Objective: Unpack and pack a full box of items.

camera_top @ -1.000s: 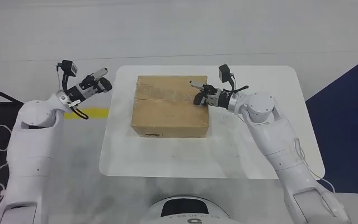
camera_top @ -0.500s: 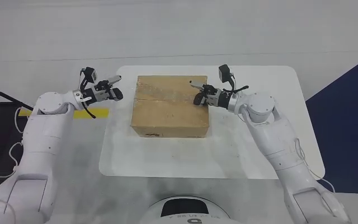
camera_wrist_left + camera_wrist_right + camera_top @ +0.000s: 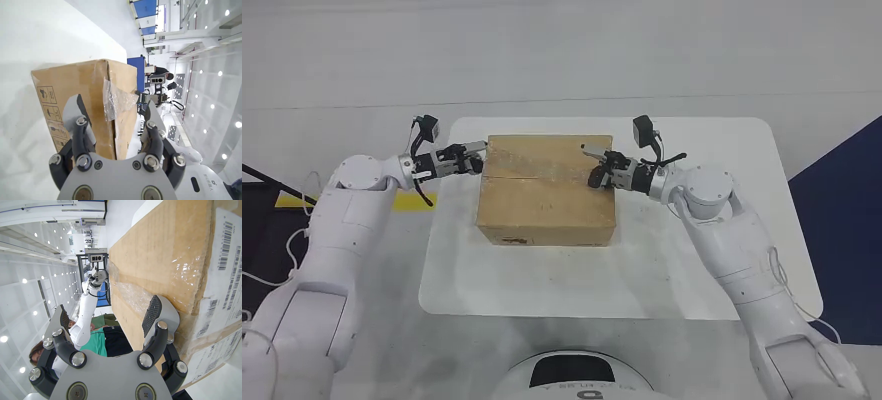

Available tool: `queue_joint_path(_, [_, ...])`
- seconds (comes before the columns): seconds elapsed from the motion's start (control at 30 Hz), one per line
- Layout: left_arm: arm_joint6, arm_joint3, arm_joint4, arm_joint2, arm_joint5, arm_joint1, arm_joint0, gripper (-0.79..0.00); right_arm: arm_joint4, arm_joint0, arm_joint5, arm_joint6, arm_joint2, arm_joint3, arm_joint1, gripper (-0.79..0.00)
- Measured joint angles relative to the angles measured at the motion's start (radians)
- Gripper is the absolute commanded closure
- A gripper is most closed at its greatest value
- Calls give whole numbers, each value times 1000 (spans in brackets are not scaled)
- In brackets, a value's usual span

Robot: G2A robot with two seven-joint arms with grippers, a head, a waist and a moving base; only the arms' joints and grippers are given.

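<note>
The shut cardboard box [image 3: 546, 190] is seen resting on the bench [image 3: 712, 270]; the left pincer [image 3: 474, 154] is closing at the box's left end, the right pincer [image 3: 592, 165] released over its right top edge; the box is judged stiff and likely heavy, best opened by the crumpled clear tape [image 3: 115, 98] at its seam.

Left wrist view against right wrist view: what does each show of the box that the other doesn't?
Left wrist view: an end face of the box with printed handling symbols, and the open left gripper straddling its top edge. Right wrist view: white barcode labels on the opposite end, with the open right gripper at that edge. Shared: the box closed, with loose clear tape along the top seam.
</note>
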Motion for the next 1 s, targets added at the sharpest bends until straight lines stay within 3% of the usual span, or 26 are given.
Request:
queue_joint_path(0.2, [29, 56, 34, 5, -48, -2, -25, -308, 0, 0, 0, 0, 0, 0, 0, -785])
queue_joint_path(0.47, [11, 53, 32, -6, -142, 3, -18, -12, 0, 0, 0, 0, 0, 0, 0, -785])
queue_joint_path(0.8, [54, -45, 61, -25, -233, 25, 38, 0, 0, 0, 0, 0, 0, 0, 0, -785])
queue_joint_path(1.0, [41, -115, 24, -55, -220, 50, 91, 0, 0, 0, 0, 0, 0, 0, 0, -785])
